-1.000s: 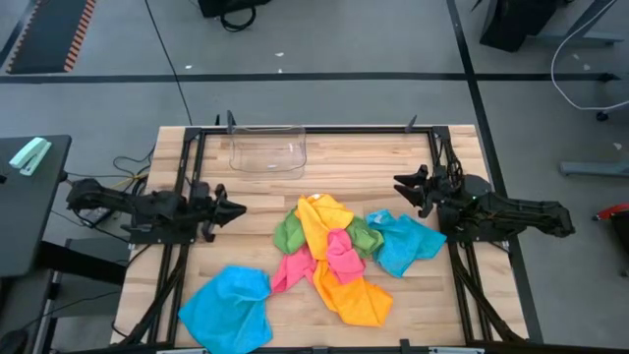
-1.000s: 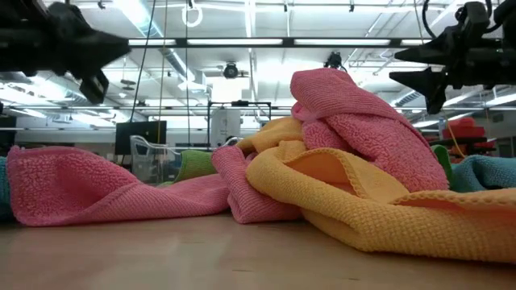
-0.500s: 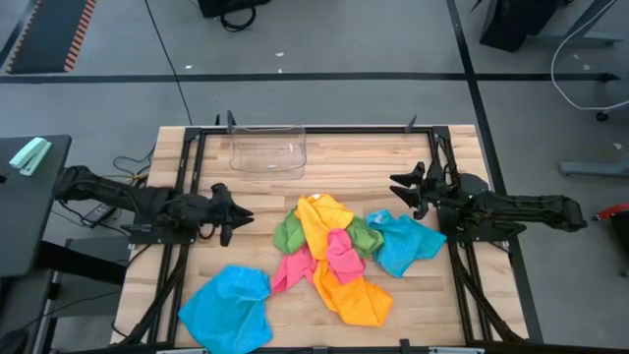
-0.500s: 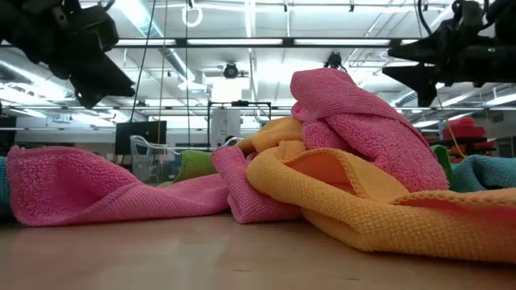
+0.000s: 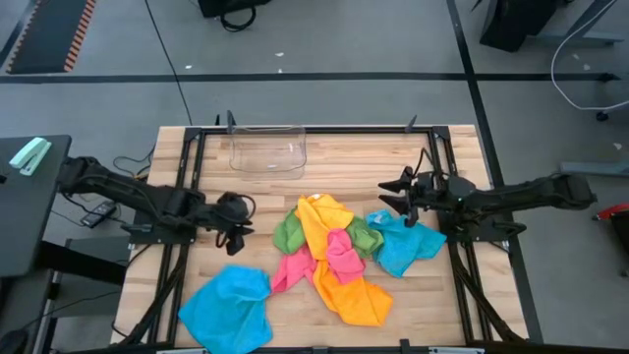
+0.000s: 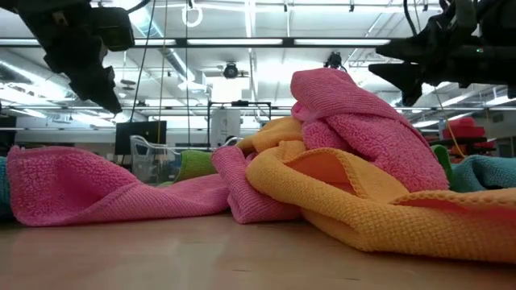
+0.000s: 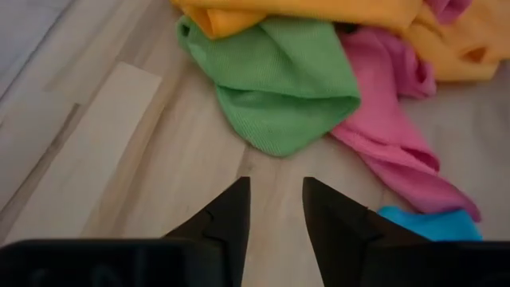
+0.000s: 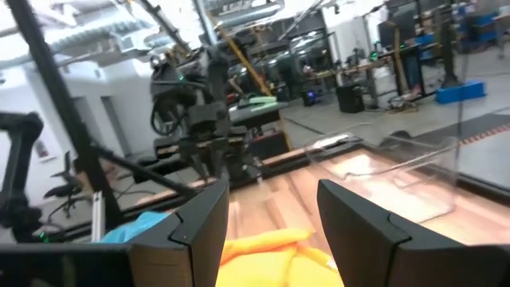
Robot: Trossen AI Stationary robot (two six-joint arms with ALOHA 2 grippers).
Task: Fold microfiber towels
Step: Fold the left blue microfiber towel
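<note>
The microfiber towels lie crumpled in a heap at mid-table. An orange-yellow one (image 5: 324, 221) is draped over a green one (image 5: 287, 234) and a pink one (image 5: 344, 256). Another orange-yellow towel (image 5: 356, 301) lies at the near side and a blue one (image 5: 405, 242) on the right. A second blue towel (image 5: 228, 307) lies apart at the near left. My left gripper (image 5: 236, 228) hovers left of the heap, open, slanting down at bare wood just short of the green towel (image 7: 287, 88). My right gripper (image 5: 389, 195) hangs open and level above the heap's right side.
A clear plastic bin (image 5: 267, 149) stands at the far edge, left of centre. Dark frame rails (image 5: 192, 167) run along the table's left, right and far sides. Bare wood lies between the heap and the bin, and between my left gripper and the near-left blue towel.
My left gripper has reached a little toward the heap and tipped from level to slanting down at the table. My right gripper has moved toward the table's left, over the heap's right side, staying level. The towels have not moved.
</note>
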